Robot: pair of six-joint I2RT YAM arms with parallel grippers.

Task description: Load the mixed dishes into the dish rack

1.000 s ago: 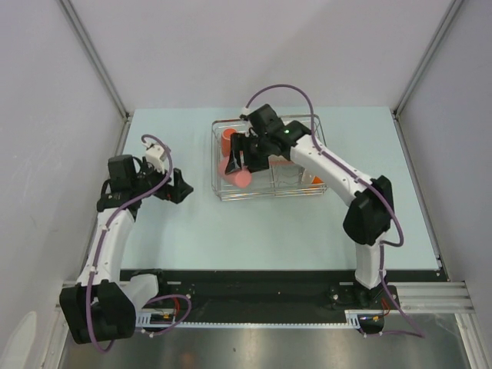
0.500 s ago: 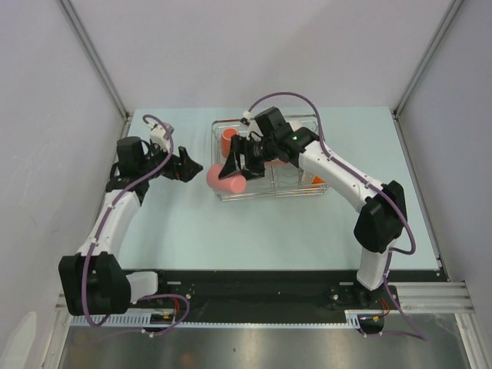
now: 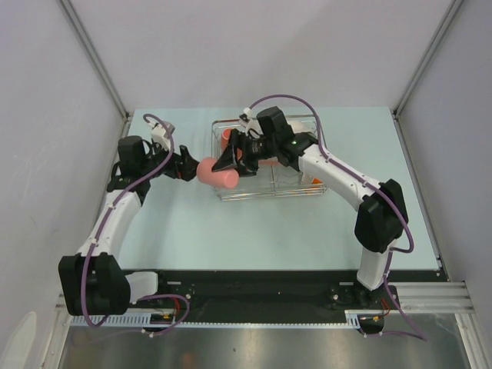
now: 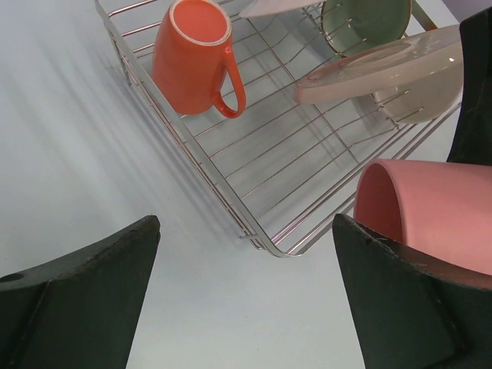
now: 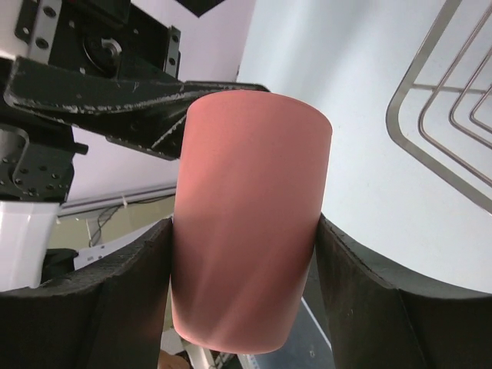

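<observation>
Right claw [image 3: 231, 163] clamps one pinkish cup [image 3: 215, 174], sideways at dish rack [image 4: 231, 192] left edge. Left claw [image 3: 187, 165] gaping, empty, beside cup. In rack: one orange-red mug [image 4: 192, 58], two plates [image 4: 377, 65], two bowls [image 4: 365, 23].

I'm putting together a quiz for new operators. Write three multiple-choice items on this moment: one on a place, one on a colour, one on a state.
1. Where is the orange-red mug?
A. Upside down on a plate
B. Inside the dish rack
C. Inside a bowl

2. What colour is the cup held by the right gripper?
A. Green
B. Pink
C. White

3. What state is the left gripper in?
A. Shut on the cup
B. Shut on a plate
C. Open

Answers:
1 B: the left wrist view shows the mug sitting on the rack's wires.
2 B: the right wrist view shows a pink wall clamped between both fingers.
3 C: its fingers are spread wide, with the table showing between them.
</observation>
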